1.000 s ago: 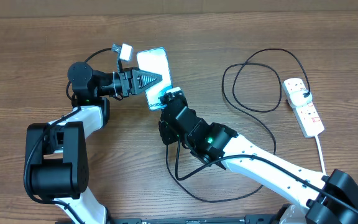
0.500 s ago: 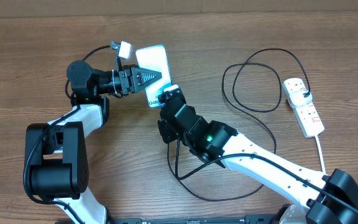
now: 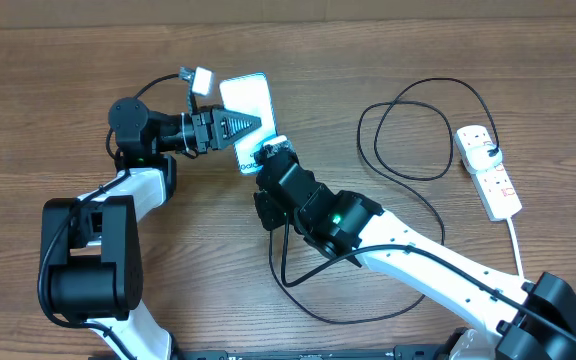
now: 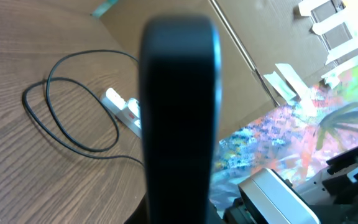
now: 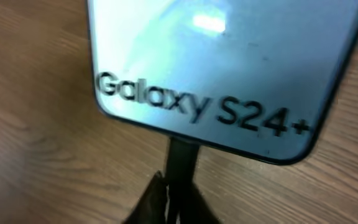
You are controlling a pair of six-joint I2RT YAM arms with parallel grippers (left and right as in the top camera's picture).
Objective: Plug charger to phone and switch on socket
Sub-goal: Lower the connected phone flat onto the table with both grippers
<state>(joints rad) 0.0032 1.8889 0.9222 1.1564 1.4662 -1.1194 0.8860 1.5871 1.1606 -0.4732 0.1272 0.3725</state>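
Black and limp, the charger [image 5: 181,158] only steers near its stiff tip. Your right tool [image 5: 174,202] pinches it there, touching the bottom edge of the phone [image 5: 229,56]. That glass is slick and fragile, and your left tool [image 3: 236,128] looks clamped across its side.

setting: a robotics lab bench, not a home. wood-grain tabletop [image 3: 58,60]; my left arm base [image 3: 210,353] and right arm base [image 3: 558,310] stand at its near edge. brown cardboard wall [image 3: 388,8] along the far edge. left wrist view: white strips [image 4: 328,18] on cardboard, a colourful printed sheet [image 4: 303,130] beyond the table.
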